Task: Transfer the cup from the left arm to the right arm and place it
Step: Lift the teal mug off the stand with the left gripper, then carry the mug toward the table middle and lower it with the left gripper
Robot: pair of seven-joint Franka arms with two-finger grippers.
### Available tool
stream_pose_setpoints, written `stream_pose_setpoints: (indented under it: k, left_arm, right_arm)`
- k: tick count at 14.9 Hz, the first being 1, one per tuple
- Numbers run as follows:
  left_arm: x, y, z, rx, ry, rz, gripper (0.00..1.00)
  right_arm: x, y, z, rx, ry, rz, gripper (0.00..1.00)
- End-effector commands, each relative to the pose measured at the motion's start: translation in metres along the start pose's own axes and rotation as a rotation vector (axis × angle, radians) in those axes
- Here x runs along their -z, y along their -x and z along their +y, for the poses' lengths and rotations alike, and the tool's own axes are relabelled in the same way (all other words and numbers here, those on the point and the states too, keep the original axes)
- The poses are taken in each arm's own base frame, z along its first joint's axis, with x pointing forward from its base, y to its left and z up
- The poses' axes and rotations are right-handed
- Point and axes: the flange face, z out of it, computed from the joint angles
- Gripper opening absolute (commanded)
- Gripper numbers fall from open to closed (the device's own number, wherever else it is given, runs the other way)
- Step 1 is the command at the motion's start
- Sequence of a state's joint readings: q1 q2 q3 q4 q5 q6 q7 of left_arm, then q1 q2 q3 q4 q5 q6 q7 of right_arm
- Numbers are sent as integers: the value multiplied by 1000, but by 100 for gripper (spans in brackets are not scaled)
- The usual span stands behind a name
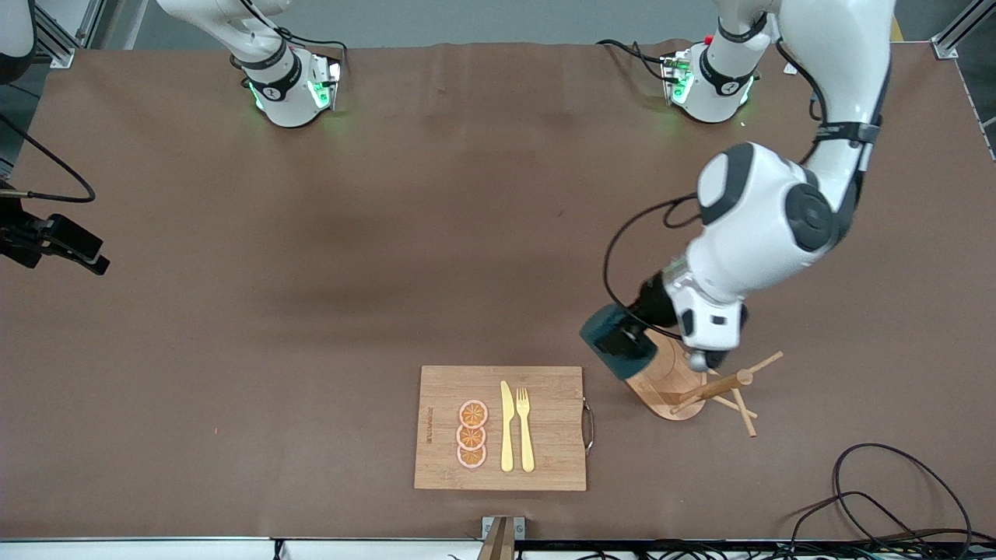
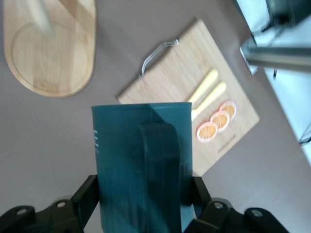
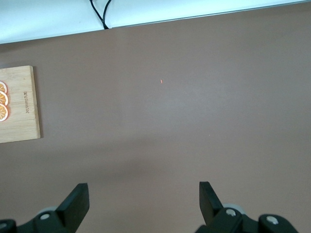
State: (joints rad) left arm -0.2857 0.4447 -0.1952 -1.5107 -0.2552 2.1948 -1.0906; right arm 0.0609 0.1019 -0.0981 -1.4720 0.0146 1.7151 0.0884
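Observation:
The cup (image 1: 615,348) is dark teal and lies tilted in my left gripper (image 1: 629,333), which is shut on its sides. It hangs in the air over the edge of a wooden mug stand's base (image 1: 661,383), beside the cutting board. In the left wrist view the cup (image 2: 141,155) fills the middle, its handle facing the camera, with a dark finger (image 2: 86,195) on either side. My right gripper (image 3: 143,194) is open and empty, held over bare brown table toward the right arm's end.
A bamboo cutting board (image 1: 443,467) with a handle carries a yellow knife (image 1: 506,428), a fork (image 1: 525,428) and three orange slices (image 1: 471,434). The mug stand's pegged post (image 1: 731,383) is off to one side of the cup. Cables (image 1: 879,498) lie at the table's near corner.

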Motion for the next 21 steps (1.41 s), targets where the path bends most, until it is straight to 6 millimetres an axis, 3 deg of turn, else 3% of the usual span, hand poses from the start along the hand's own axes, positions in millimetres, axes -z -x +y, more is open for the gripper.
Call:
stream_pose_setpoints:
  k: [1,5,9,12,15,17,21]
  left_arm:
    - [-4,50,16,-60,-47,74,25]
    - [-40,128,33,-184,-112,207,25]
    - [-94,173,30,-251,-182,341,24]
    - [-147,207,22,-257,-213,416,22]
    - [-168,228,17,-306,-219,480,20]
    - [-197,253,9,-393,-238,522,20]
    - [-239,279,-9,-500,-214,703,20]
  right_arm:
    - [4,1,3,-7,-5,-1,100]
    - [2,0,6,-9,-6,-4,100]
    - [2,0,6,-9,-6,-4,100]
    - [2,0,6,-9,-6,-4,100]
    - [2,0,6,-7,-6,-4,100]
    - [2,0,6,-7,-6,-4,100]
    - [2,0,6,-7,-6,-4,100]
